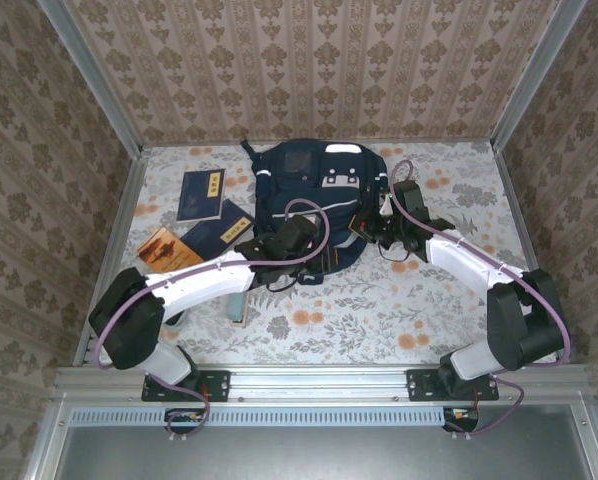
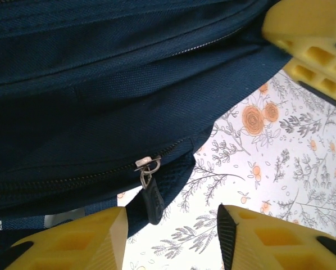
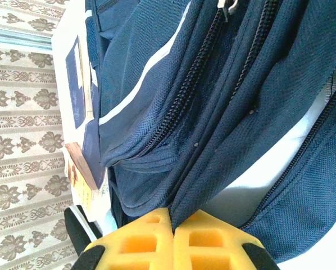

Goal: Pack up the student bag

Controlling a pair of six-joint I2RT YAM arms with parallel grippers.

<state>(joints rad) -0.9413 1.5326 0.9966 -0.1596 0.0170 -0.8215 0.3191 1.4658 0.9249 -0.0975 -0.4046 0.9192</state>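
The student bag (image 1: 314, 185), a large navy backpack with white stripes, lies in the middle of the table. My right gripper (image 1: 367, 226) is at the bag's right side, and in the right wrist view the gripper (image 3: 173, 220) is shut on a fold of navy fabric (image 3: 224, 152) beside a zipper. My left gripper (image 1: 301, 238) is at the bag's near edge. In the left wrist view this gripper (image 2: 173, 236) stands open over the floral tablecloth, with a dark zipper pull (image 2: 152, 197) hanging just above the gap, near the left finger. The right gripper's yellow fingers (image 2: 311, 39) show at the upper right.
Two flat navy booklets (image 1: 201, 193) (image 1: 225, 232) and an orange book (image 1: 167, 250) lie left of the bag. A pale blue object (image 1: 239, 300) sits under the left arm. Patterned walls close in the table on three sides.
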